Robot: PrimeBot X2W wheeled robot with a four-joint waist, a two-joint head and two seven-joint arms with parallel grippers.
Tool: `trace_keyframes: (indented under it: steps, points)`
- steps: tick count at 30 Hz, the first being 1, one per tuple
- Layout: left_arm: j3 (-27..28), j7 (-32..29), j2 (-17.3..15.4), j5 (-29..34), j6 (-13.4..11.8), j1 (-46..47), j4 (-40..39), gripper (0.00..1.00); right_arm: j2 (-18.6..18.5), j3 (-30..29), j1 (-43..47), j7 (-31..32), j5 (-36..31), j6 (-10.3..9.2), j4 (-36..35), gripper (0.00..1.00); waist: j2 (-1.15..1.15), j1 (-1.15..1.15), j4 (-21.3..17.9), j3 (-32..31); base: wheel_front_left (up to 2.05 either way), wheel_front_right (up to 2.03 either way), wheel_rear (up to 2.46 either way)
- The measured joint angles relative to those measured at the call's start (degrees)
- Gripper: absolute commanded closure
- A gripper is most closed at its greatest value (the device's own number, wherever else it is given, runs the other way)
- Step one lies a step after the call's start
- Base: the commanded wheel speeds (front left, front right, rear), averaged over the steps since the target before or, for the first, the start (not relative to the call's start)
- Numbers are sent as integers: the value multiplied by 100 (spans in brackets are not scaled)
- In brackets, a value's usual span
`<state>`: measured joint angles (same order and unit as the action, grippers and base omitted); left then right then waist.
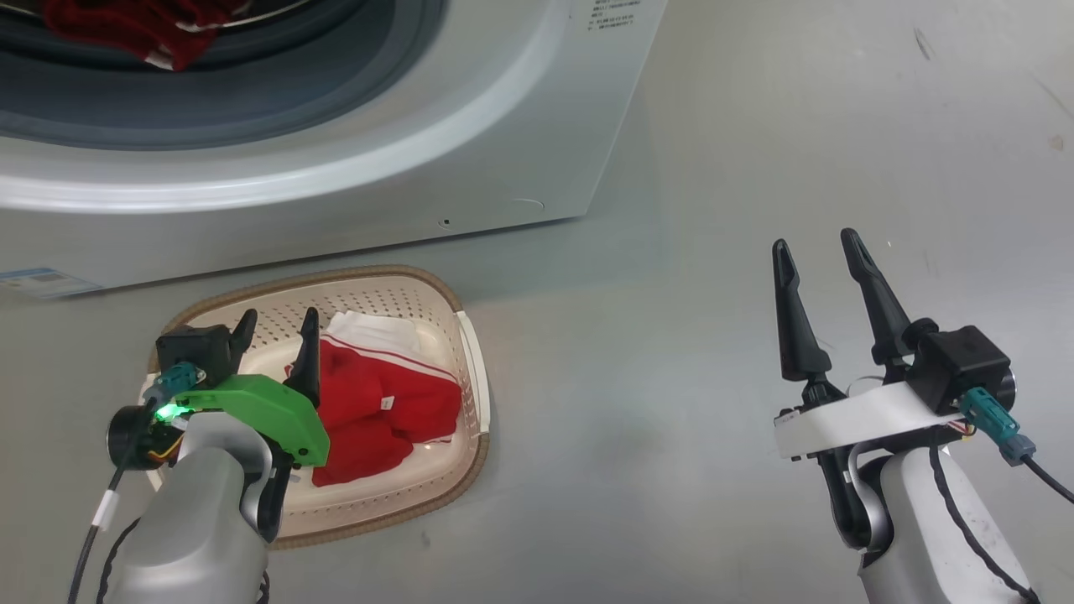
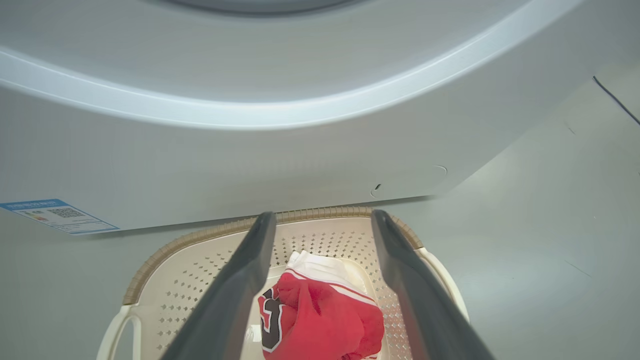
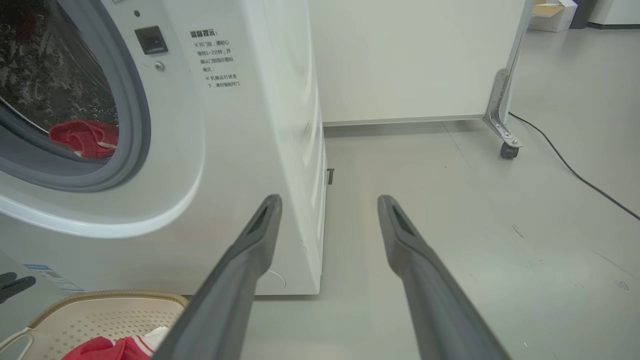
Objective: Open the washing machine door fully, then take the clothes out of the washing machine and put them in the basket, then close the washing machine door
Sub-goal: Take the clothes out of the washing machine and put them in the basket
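Upper left, a red garment (image 1: 126, 25) lies inside the washer (image 1: 336, 168). Below, the left gripper (image 1: 279, 317) hangs with jaws apart and empty over the basket (image 1: 394, 273), which holds red-and-white clothes (image 1: 377, 403); far right, the right gripper (image 1: 815, 242) hovers over floor (image 1: 671, 377), jaws apart. The garment looks light, soft and limp: best pinched at a bunched fold.

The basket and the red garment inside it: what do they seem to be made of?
The basket looks like moulded cream plastic, smooth and slightly glossy, with regular punched holes. Its brown rim has a woven look, but is probably plastic too. The red garment is soft matte fabric, likely a knit: it bunches in folds, with white striped trim.
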<state>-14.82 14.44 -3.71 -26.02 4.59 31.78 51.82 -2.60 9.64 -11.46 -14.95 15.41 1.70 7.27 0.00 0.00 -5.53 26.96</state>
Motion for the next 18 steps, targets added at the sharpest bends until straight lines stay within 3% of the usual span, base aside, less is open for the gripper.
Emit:
trace_keyframes:
  steps: [18]
  points:
    - [454,0,-13,627,-153,-994,-2330,0,1,-19,717,0,-94,137,269,0,0,0,388,-1289,0,0,0]
